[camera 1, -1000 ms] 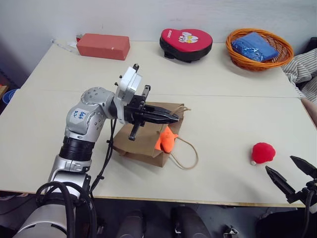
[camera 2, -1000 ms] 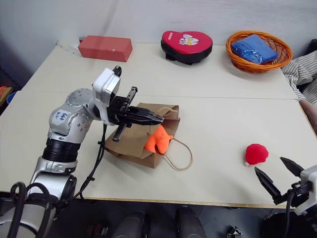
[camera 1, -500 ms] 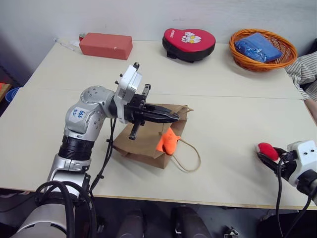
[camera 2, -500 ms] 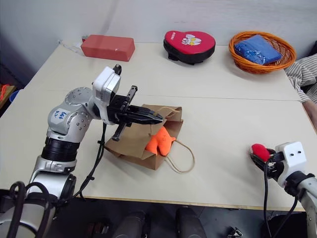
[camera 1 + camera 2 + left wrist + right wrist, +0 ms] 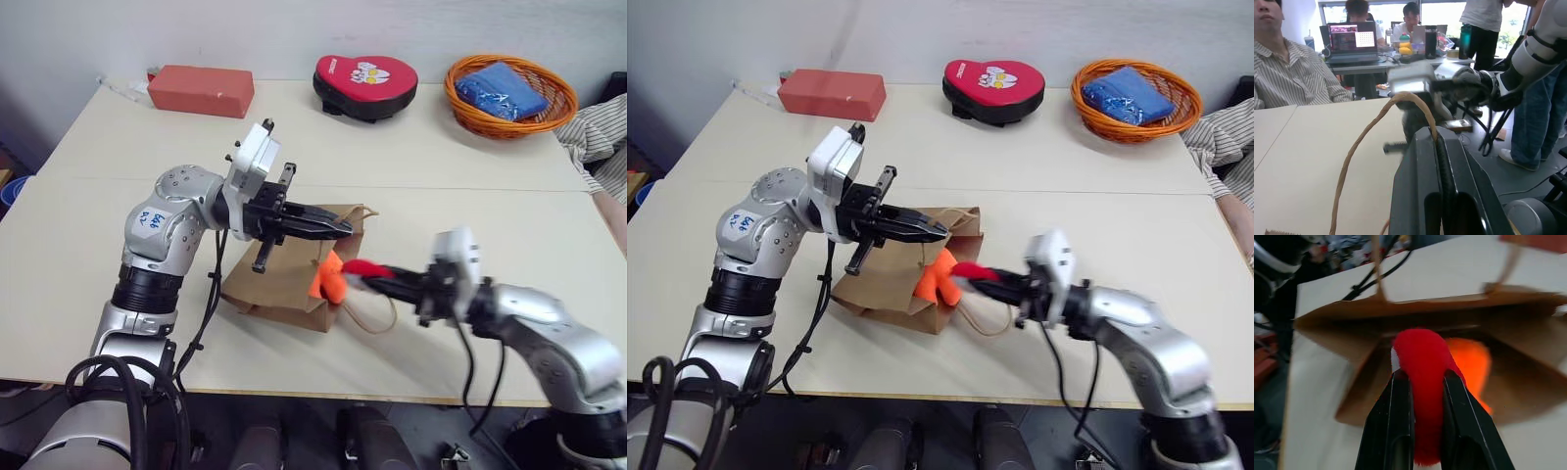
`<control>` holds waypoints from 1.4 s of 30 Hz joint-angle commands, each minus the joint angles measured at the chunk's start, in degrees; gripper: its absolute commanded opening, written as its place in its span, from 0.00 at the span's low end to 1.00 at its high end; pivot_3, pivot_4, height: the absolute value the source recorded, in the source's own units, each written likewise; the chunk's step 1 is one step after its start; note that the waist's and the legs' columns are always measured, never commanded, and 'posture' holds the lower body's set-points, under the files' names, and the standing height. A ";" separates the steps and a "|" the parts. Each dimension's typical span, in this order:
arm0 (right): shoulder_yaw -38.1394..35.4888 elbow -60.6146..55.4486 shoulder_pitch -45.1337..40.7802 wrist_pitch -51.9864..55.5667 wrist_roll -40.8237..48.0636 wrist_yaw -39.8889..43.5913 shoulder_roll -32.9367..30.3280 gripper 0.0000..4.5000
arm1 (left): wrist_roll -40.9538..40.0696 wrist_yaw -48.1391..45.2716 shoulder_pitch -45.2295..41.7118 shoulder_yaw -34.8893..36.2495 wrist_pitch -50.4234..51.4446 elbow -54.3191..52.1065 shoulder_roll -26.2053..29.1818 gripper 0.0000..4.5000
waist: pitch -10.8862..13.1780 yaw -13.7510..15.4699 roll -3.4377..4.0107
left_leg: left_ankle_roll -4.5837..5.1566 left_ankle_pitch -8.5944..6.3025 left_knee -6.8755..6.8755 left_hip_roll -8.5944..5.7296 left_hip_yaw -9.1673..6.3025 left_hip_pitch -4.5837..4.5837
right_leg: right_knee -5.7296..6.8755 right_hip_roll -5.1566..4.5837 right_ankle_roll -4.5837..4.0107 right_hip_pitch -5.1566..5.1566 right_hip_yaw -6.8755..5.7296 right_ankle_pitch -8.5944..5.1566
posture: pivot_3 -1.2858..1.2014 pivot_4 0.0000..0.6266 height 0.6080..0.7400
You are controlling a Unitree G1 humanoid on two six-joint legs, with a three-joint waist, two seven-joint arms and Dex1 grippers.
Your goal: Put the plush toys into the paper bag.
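Two end effectors meet over the near middle of the bench (image 5: 490,225). The right end effector (image 5: 370,279) reaches leftward from the near right, its two black fingers (image 5: 1396,426) pressed against the sides of the red plush toy (image 5: 1422,382), which it carries just in front of the mouth of the paper bag (image 5: 284,279). In the right wrist view the toy's white patch shows at its left edge, and the bag's dark opening lies straight beyond it.

Lying on its side on the bench, the paper bag has its mouth turned to the right. The orange plush toy (image 5: 330,277) sits in that mouth, partly out over the lower lip, touching the brown paper. One cord handle (image 5: 377,318) loops loose on the bench to the right of the bag, under the right end effector.

Above the bag, the left end effector (image 5: 338,228) points rightward with its fingers closed on the upper cord handle (image 5: 1376,127), which arches up from the pinch in the left wrist view and holds the top edge of the bag lifted.

Farther back, along the far edge of the bench, stand a red box (image 5: 202,90) at the left, a red heart-shaped pad (image 5: 366,73) in the middle, and an orange wicker basket (image 5: 470,103) with a blue packet (image 5: 505,90) at the right. A person's striped sleeve (image 5: 598,137) shows at the right edge.
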 commanded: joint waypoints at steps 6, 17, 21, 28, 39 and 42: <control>9.89 7.00 -8.92 -3.13 -5.98 4.44 4.86 0.05 | -1.04 0.63 -0.76 0.93 -0.07 -1.91 -0.60 0.00 | 0.00 -0.22 0.00 | 0.00 0.00 -0.01 -0.02 -0.01 -0.01 | 0.00 -0.01 0.00 -0.03 -0.02 0.00 | 0.52 0.24 1.00; 9.77 18.87 -13.83 -8.27 -12.54 2.88 12.05 0.43 | -1.60 2.57 0.11 1.61 -0.02 -3.13 -1.34 0.00 | 0.00 -0.37 0.00 | -0.02 0.01 0.03 -0.01 0.01 -0.02 | 0.32 -0.04 0.00 -0.11 -0.04 0.00 | 0.52 0.24 1.00; 4.85 14.71 -11.84 -6.35 -8.78 5.31 7.78 0.74 | -1.76 3.06 0.42 2.02 0.10 -3.48 -1.12 0.00 | 0.00 -0.20 -0.01 | -0.02 0.01 0.03 -0.02 0.00 -0.03 | 0.31 -0.05 0.00 -0.10 -0.07 0.00 | 0.52 0.24 1.00; -9.16 8.55 -6.58 4.10 7.60 10.29 -0.56 0.99 | -1.97 3.60 1.26 2.29 0.33 -4.39 -0.23 0.00 | 0.00 -0.39 -0.01 | -0.02 0.01 -0.01 -0.01 0.00 -0.04 | 0.31 -0.01 0.00 -0.10 -0.06 0.00 | 0.52 0.24 1.00; -14.26 11.31 -0.49 29.35 11.80 1.53 -17.80 0.99 | -2.36 4.13 2.23 2.81 1.52 -6.15 0.90 0.00 | 0.00 -0.23 -0.02 | 0.02 -0.01 -0.03 -0.01 0.01 -0.04 | 0.03 -0.03 0.00 -0.04 -0.03 0.00 | 0.52 0.24 1.00; -14.21 11.36 -0.68 35.18 13.61 -1.27 -16.76 0.99 | -2.41 4.22 2.35 2.81 1.76 -6.35 1.05 0.00 | 0.00 -0.23 -0.02 | 0.02 -0.01 -0.03 -0.01 0.01 -0.04 | 0.04 -0.01 0.00 -0.04 -0.03 0.00 | 0.52 0.24 1.00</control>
